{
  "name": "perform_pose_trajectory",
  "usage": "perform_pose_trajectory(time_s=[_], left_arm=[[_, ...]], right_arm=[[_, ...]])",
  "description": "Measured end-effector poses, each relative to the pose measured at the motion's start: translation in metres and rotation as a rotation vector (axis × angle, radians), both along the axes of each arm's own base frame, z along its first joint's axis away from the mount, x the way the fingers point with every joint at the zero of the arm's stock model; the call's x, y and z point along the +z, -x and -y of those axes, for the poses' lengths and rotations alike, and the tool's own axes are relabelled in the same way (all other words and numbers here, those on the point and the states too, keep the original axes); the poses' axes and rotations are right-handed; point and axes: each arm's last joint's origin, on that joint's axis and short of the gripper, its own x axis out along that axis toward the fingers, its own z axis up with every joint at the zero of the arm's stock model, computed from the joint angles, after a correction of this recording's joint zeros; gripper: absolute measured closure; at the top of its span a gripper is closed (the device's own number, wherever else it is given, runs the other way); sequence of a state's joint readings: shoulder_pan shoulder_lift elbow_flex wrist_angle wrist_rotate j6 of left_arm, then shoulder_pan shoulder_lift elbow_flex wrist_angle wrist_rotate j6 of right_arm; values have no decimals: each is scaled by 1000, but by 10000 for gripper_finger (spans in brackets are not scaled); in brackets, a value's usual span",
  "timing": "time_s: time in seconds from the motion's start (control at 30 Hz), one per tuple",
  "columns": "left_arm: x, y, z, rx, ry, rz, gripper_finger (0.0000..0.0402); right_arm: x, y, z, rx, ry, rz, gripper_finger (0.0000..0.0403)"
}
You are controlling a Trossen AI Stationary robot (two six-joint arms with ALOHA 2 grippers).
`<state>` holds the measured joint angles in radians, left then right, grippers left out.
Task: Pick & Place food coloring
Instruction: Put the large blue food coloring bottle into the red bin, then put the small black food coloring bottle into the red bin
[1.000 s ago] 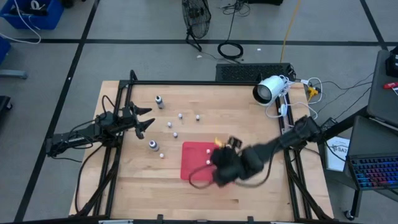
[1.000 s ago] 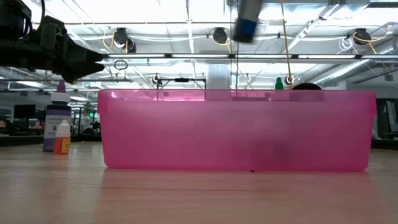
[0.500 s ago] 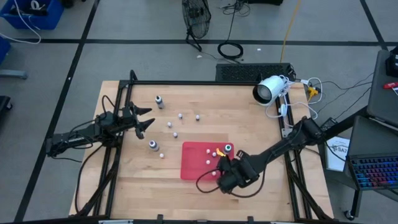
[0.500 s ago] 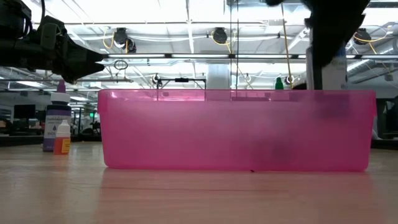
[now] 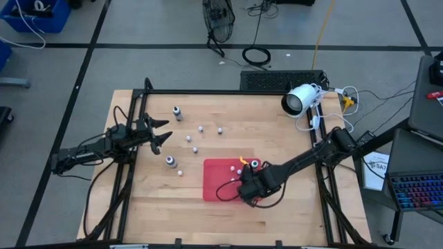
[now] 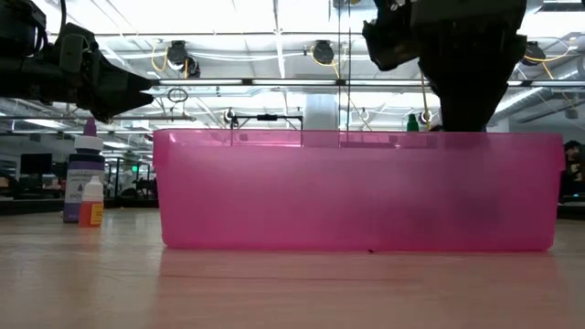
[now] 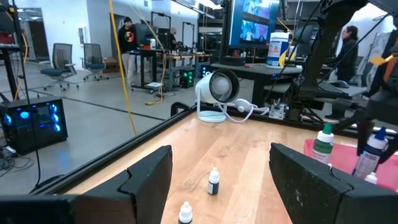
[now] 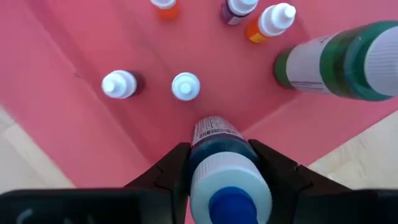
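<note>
Your right claw (image 8: 221,177) is clenched on a blue food coloring bottle (image 8: 225,167), white cap with a blue tip facing the wrist camera, held over the red tray (image 5: 216,181). In the high view that claw (image 5: 250,188) sits low and right of centre, at the tray's right edge. In the low view the arm hangs at the upper right, above the pink tray wall (image 6: 356,192).

Inside the tray you can see a larger green bottle (image 8: 339,59) standing near the right edge of the right wrist view, two small white-capped bottles (image 8: 120,84) side by side near the middle, and an orange bottle (image 8: 270,22) along the top with two more cut off by the frame.

Your left claw (image 5: 160,133) waits released at the left side of the table (image 5: 277,124), fingers spread and empty. More bottles stand loose on the wood between it and the tray: a dark one (image 5: 177,113) toward the upper left, another (image 5: 170,162) just left of the tray, and several tiny whitish ones (image 5: 194,149) scattered between them.
</note>
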<state>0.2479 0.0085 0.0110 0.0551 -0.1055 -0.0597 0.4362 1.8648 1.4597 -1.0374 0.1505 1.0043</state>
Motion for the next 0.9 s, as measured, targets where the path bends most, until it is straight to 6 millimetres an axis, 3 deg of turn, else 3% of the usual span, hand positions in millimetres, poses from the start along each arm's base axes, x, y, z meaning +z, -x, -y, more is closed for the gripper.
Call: perform_pose_trajectory(time_s=[0.1, 0.33, 0.6, 0.73, 0.9], left_arm=[[0, 0, 0, 0, 0, 0, 133], [0, 0, 0, 0, 0, 0, 133], [0, 0, 0, 0, 0, 0, 133], [0, 0, 0, 0, 0, 0, 133], [0, 0, 0, 0, 0, 1, 133]], right_arm=[[0, -1, 0, -3, -8, 12, 271], [0, -6, -3, -5, -33, 62, 180], [4, -7, 0, -37, -133, 44, 190], [24, -3, 9, -49, -227, 59, 204], [66, 13, 27, -48, -238, 187, 218]])
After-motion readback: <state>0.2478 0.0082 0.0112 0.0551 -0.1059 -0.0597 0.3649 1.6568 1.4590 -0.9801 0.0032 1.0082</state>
